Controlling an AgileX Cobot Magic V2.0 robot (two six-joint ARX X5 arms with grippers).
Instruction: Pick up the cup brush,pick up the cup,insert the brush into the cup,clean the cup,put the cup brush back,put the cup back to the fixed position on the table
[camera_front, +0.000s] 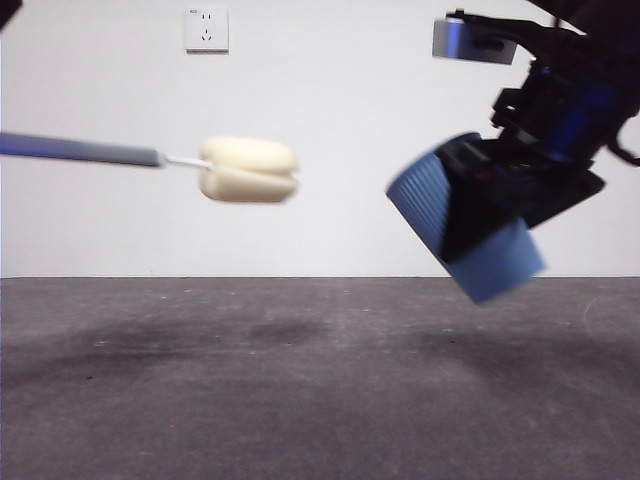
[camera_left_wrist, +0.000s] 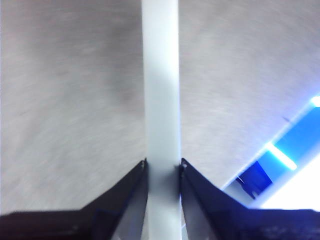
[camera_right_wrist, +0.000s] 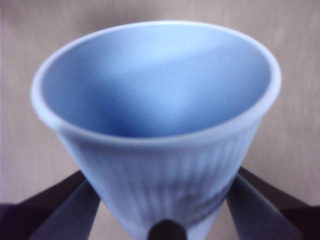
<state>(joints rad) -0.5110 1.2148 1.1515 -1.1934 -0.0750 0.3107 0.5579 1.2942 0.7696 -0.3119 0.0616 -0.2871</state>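
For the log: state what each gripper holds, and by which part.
Left gripper: cup brush, by its handle. Right gripper: cup, by its lower ribbed wall.

My front camera sits low, about level with the surface (camera_front: 320, 380), looking straight across it to a white wall, near enough that the cup brush (camera_front: 247, 170) and the cup (camera_front: 465, 215) loom large in the air. The camera on my left wrist looks out along that hand (camera_left_wrist: 163, 165), tight on the brush handle. My right wrist camera peers past that hand (camera_right_wrist: 162, 200) into the cup's mouth.
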